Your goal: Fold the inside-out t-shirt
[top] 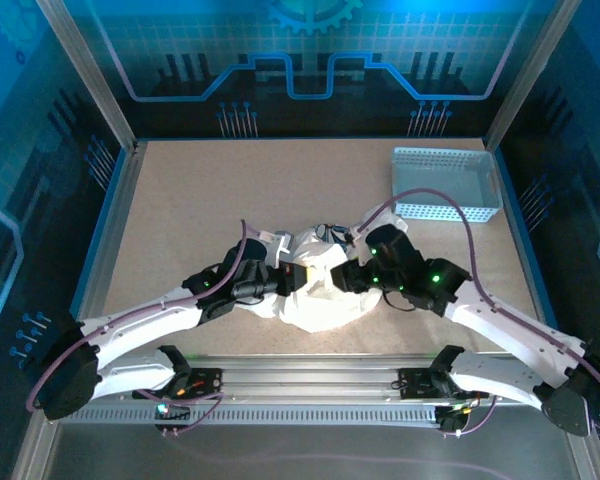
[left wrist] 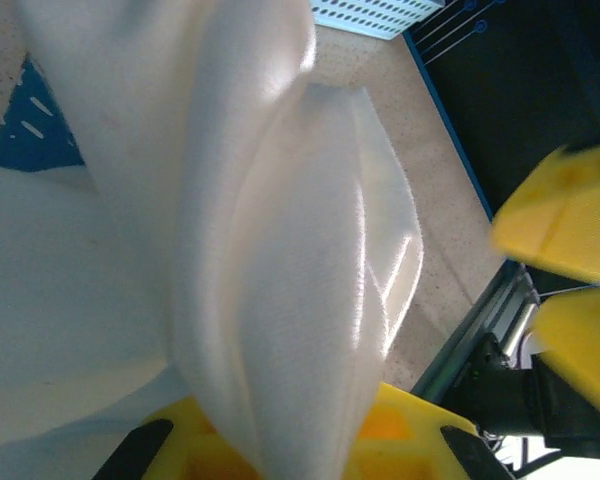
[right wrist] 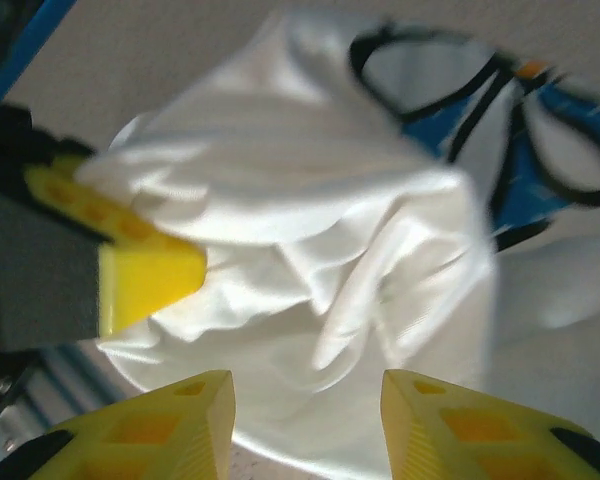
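Tabletop (top: 230,190) holds t-shirt (top: 320,295), crumpled (axis unclear).

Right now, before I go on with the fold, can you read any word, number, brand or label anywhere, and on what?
No readable text anywhere.
Printed logo on the inside-out t-shirt: blue and black shapes, blurred, no letters legible.
Back wall panel: gear and circuit-line graphic, no words.
Basket: no label visible.
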`<state>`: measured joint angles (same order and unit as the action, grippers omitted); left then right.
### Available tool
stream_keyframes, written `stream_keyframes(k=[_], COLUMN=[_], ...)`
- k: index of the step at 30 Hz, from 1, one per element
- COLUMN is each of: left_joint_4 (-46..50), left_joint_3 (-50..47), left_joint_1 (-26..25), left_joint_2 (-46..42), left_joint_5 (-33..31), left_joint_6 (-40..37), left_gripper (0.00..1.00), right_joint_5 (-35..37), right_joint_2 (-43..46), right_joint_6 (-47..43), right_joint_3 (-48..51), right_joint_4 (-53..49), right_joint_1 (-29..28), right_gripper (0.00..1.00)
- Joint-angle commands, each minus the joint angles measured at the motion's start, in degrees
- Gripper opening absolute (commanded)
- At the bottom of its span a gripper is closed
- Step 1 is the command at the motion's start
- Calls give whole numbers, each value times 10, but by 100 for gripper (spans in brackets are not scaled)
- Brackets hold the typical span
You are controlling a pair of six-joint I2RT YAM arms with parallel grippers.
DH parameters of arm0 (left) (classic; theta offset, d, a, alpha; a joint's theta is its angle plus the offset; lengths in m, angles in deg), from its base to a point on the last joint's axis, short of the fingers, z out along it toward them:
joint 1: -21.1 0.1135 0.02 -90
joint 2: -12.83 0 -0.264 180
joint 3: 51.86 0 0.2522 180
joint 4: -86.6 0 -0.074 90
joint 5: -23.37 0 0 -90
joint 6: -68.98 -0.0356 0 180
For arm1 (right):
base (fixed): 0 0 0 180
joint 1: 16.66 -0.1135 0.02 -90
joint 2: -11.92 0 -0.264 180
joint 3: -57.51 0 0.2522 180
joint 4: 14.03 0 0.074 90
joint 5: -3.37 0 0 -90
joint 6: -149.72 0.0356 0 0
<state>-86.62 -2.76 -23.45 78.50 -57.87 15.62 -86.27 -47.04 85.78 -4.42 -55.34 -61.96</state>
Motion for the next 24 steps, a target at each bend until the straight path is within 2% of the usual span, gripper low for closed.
stream_keyframes(k=[1,5,9,12,13,14,16,17,20,21,24], left_joint_4=[-31,-3,92,157,178,196,253,281,412,488,596], left_joint_3=[-9,-16,-18,-29,-31,-32,-24,-16,53,101,199], left_joint_1=[4,7,11,16,21,25,28,29,31,32,0], left_joint_2=[-9,-28,-41,-38,-35,-33,-32,-33,-27,-17,3], left_joint_5=[25,9,-70,-130,-144,-158,-199,-217,-265,-291,-347], left_joint_6=[11,4,6,23,32,40,60,66,82,89,74], left_gripper=[0,0,8,25,27,29,46,47,51,53,53], right_joint_5=[-66,-65,7,-14,-17,-18,-26,-30,-32,-28,-25], right_joint_2=[-29,-90,-123,-151,-161,-167,-171,-169,-154,-148,-132], right_joint_6=[42,37,53,61,62,60,52,50,40,39,39], right_joint_3=[43,41,31,44,44,42,36,35,30,28,31], right_joint_4=[78,120,109,141,145,148,149,152,148,143,136], right_joint_1=[-11,-7,9,46,52,55,53,51,37,33,28], right_gripper=[45,46,51,48,46,45,44,44,45,46,47])
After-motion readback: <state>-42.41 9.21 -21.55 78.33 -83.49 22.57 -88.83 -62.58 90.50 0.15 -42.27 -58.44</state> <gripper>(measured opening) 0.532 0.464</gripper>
